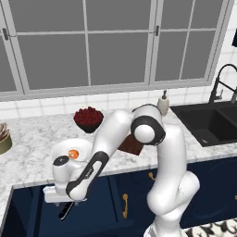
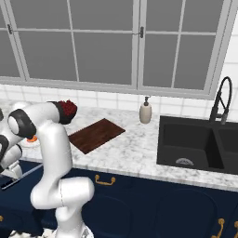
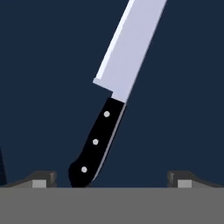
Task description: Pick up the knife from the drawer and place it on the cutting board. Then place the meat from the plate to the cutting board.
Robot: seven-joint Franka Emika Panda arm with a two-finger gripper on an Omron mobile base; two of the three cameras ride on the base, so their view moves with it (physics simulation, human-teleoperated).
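Hand view is showing you wide fingers [image 3: 112, 178] flanking the knife [image 3: 114, 96]: it looks stiff, light, slippery; take its handle.

You see one knife [image 3: 114, 94], one plate [image 1: 69, 149], one meat [image 1: 73, 154], one cutting board [image 2: 96, 134], one berry bowl [image 1: 88, 118], one soap bottle [image 2: 146, 111].
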